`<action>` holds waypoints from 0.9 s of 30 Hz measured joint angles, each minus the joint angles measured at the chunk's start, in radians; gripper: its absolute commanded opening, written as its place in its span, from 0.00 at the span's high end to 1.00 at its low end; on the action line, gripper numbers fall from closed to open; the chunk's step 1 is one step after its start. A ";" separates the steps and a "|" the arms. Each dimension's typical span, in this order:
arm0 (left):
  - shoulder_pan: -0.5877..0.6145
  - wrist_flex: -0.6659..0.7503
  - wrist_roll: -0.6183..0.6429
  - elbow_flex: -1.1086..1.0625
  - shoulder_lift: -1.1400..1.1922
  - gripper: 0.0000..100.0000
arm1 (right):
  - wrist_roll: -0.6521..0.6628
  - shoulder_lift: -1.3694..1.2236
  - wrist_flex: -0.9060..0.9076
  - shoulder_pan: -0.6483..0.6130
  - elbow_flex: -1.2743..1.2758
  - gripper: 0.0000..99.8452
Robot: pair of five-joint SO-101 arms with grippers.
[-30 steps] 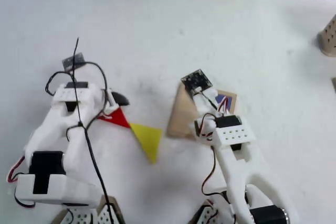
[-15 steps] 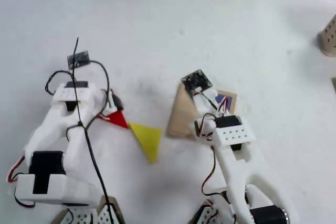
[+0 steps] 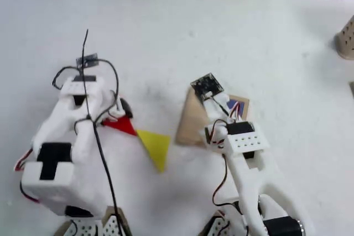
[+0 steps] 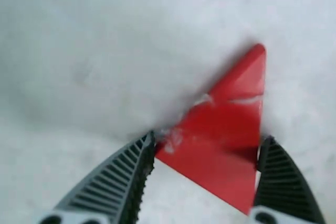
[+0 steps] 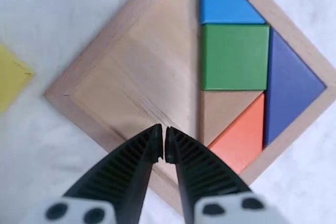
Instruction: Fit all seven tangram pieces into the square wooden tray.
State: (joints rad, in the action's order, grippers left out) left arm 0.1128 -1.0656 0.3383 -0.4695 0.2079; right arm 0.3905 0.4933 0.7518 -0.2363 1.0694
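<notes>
A red triangle (image 4: 226,135) lies on the white table, and my left gripper (image 4: 208,141) is shut on it, one ribbed finger (image 4: 131,174) against each side. In the high view the red triangle (image 3: 123,125) touches the tip of a yellow triangle (image 3: 155,146). The square wooden tray (image 5: 131,77) holds a blue triangle (image 5: 223,1), a green square (image 5: 234,56), a dark blue triangle (image 5: 291,85) and an orange parallelogram (image 5: 239,137); half of it is bare wood. My right gripper (image 5: 164,137) hangs shut over the tray's near edge, holding nothing.
The right arm covers most of the tray (image 3: 189,121) in the high view. A corner of the yellow triangle (image 5: 11,77) shows beside the tray. A pegged wooden object (image 3: 345,40) stands at the table's far right edge. White table stretches behind both arms.
The left gripper's fingers have closed in on the red triangle, and the left arm has swung up and slightly right. The right arm and tray have not moved.
</notes>
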 measured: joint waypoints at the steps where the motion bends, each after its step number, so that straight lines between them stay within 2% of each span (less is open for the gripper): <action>1: 0.000 -0.012 0.000 0.015 0.012 0.69 | 0.000 0.000 0.000 0.000 0.000 0.98; 4: 0.000 -0.031 -0.003 0.032 0.020 0.70 | 0.000 0.000 0.000 0.000 0.000 0.98; 6: 0.000 -0.038 -0.003 0.032 0.020 0.74 | 0.000 0.000 0.000 0.000 0.000 0.98; 11: -0.003 -0.054 -0.011 0.051 0.020 0.98 | 0.000 0.000 0.000 0.000 0.000 0.98; 16: -0.006 -0.048 -0.103 0.077 0.003 0.93 | 0.000 0.000 0.000 0.000 0.000 0.98; 27: -0.034 -0.048 -0.104 0.077 0.005 0.93 | 0.003 0.000 0.000 -0.002 0.000 0.98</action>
State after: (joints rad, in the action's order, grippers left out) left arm 0.0790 -1.1132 0.2340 -0.3928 0.2125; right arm 0.3936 0.4933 0.7518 -0.2378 1.0694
